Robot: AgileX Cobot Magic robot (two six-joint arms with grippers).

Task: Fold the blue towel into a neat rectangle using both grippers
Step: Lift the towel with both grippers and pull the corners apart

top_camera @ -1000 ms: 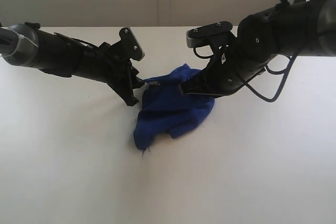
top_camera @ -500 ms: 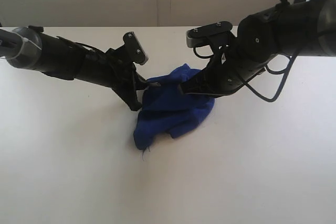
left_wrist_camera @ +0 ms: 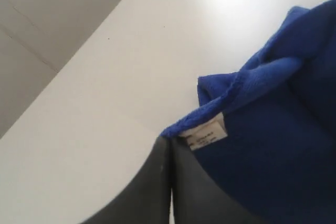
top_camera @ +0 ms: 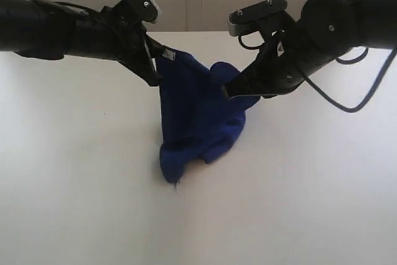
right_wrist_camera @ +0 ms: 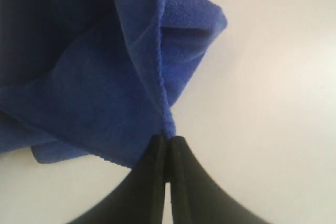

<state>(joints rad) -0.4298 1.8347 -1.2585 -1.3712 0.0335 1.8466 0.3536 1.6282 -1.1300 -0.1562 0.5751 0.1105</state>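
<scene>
my left gripper and right gripper are pinching the blue towel; only the exterior view is showing its bottom touching the table.

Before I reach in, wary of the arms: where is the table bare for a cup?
Bare white table fills the exterior view's foreground, below the deep royal-blue microfibre towel, and both lower corners. Crowded: the middle, where the black left gripper and black right gripper pinch the towel up.
</scene>
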